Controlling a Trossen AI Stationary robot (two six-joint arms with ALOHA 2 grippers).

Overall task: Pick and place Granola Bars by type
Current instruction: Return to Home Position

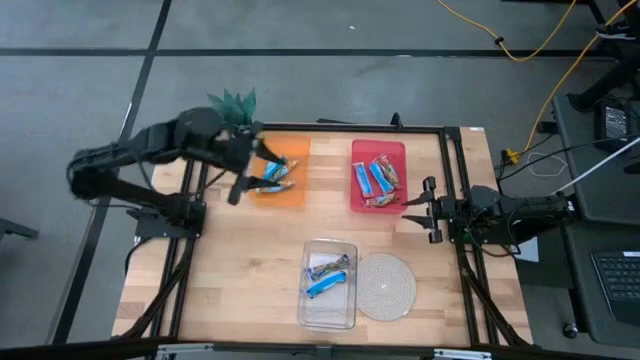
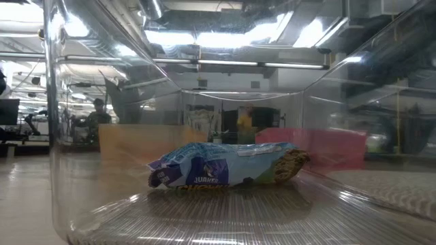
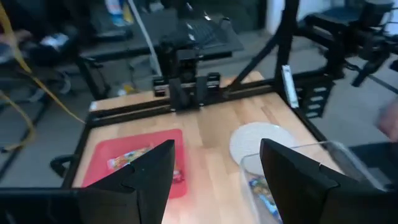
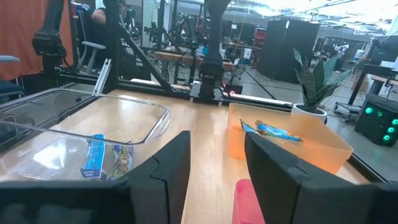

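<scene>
Granola bars lie in three trays. Blue-wrapped bars (image 1: pixel 275 172) are in the orange tray (image 1: pixel 295 150), also seen in the right wrist view (image 4: pixel 273 130). Blue and brown bars (image 1: pixel 378 178) fill the red tray (image 1: pixel 360 150). A blue bar and a second bar (image 1: pixel 330 275) lie in the clear tray (image 1: pixel 305 310), close up in the low view (image 2: pixel 225 167). My left gripper (image 1: pixel 250 172) hangs open and empty over the orange tray's left part (image 3: pixel 214 180). My right gripper (image 1: pixel 415 210) waits open and empty, just right of the red tray (image 4: pixel 217 168).
A round woven mat (image 1: pixel 386 285) lies right of the clear tray. Black frame rails (image 1: pixel 455 180) run along the table's far, left and right edges. A potted plant (image 1: pixel 235 102) stands near the far-left corner. Bare wood (image 1: pixel 230 270) shows left of the clear tray.
</scene>
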